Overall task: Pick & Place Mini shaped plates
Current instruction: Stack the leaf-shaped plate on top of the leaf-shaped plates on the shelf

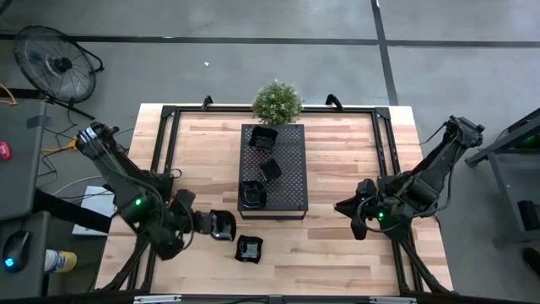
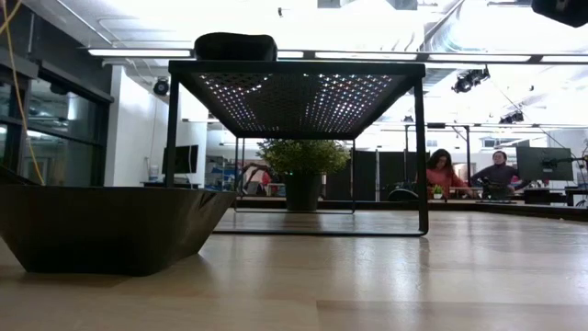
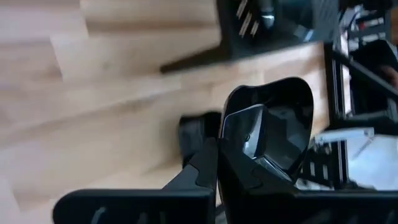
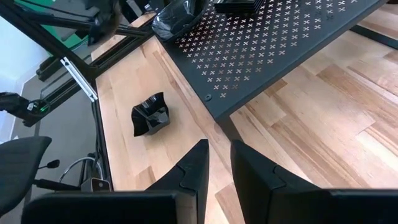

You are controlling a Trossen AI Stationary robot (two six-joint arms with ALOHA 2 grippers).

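My left gripper (image 1: 201,223) is near the table's front left, shut on a glossy black mini shaped plate (image 1: 223,225); in its wrist view the plate (image 3: 273,115) shows its hollow side. A second plate (image 1: 249,247) rests on its base on the wood close by and looms at the left of the low view (image 2: 110,225). Three more plates (image 1: 263,137) (image 1: 270,169) (image 1: 252,194) sit on the black perforated tray (image 1: 287,181). My right gripper (image 1: 350,213) hovers right of the tray, its fingers (image 4: 217,165) slightly open and holding nothing. My left gripper pinches the plate by its rim (image 3: 231,127) on the side toward the table's left edge, between its two fingers. The fingers slant down from the left. The plate sticks out beyond the fingertips, tilted, and appears lifted off the wood.
The tray stands raised on thin legs (image 2: 423,156) at mid-table. A potted plant (image 1: 277,101) sits at the far edge behind it. A black frame (image 1: 164,143) borders the tabletop. Bare wood lies right of the tray. People sit far behind (image 2: 446,170).
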